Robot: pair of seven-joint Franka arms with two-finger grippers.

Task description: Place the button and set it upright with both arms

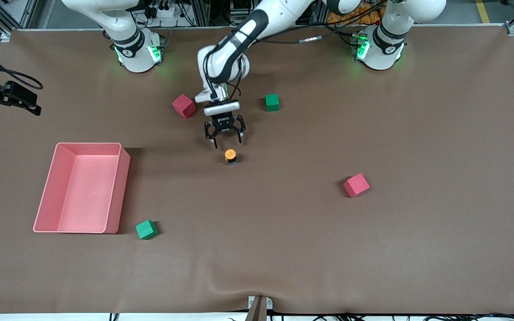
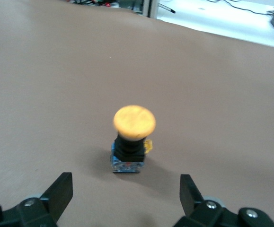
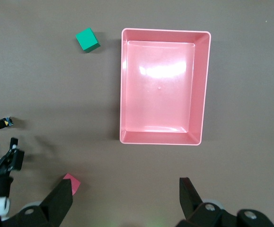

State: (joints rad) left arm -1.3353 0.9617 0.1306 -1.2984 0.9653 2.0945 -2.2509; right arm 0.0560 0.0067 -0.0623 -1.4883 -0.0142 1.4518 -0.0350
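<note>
Button (image 1: 230,156) stands upright, orange cap up, mid-table, so placing looks done and next move is likely retreat; left gripper (image 1: 225,133), at its 12 o'clock, hangs low with fingers spread, empty; right gripper (image 3: 125,201), open, empty, waits above pink tray (image 1: 43,209).

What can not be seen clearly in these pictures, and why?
- Right end effector: in the front view it sits at the picture's edge, dark and small; the right wrist view cuts off all but its two open fingertips.
- Button: in the left wrist view its orange cap is blurred and hides the top of the black body; the blue marking at its base is too small to read.
- Left end effector: the left wrist view cuts off its body.
</note>
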